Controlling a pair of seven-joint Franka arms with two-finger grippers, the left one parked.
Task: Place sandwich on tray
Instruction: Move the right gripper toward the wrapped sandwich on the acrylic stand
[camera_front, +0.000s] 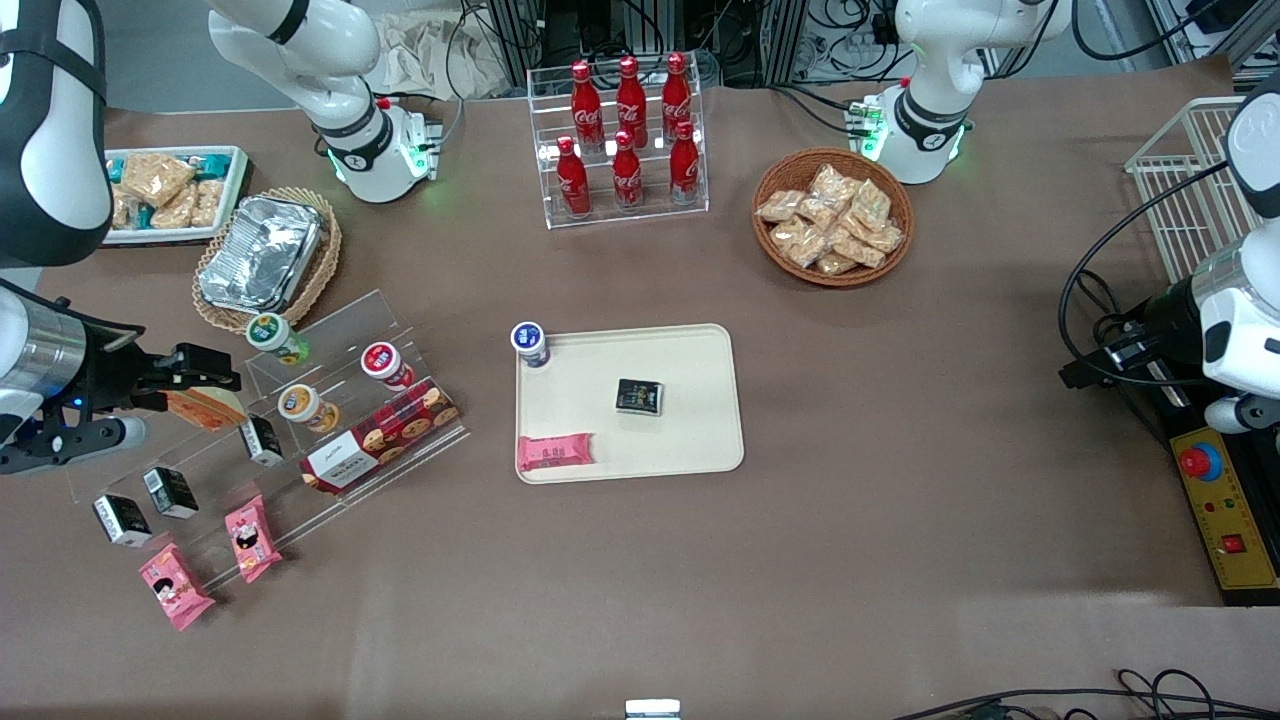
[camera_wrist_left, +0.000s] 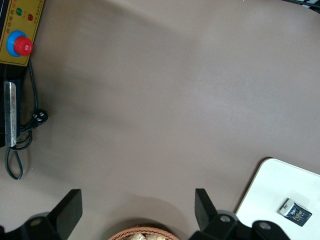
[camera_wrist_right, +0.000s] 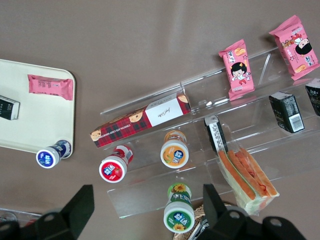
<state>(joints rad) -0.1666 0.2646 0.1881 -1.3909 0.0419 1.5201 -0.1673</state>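
Sandwich (camera_wrist_right: 248, 176) lies on the clear display shelf (camera_front: 330, 440), not yet grasped, the gripper (camera_wrist_right: 145, 210) hovers open above the shelf beside it, and pickup and transfer to the tray (camera_front: 690, 420) remain.

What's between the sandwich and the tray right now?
Front view: red-lidded cup, orange-lidded cup and cookie box on the clear stand, then bare table. The open hand hovers by the sandwich.

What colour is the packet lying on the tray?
Pink packet on cream tray; clearest in front view.
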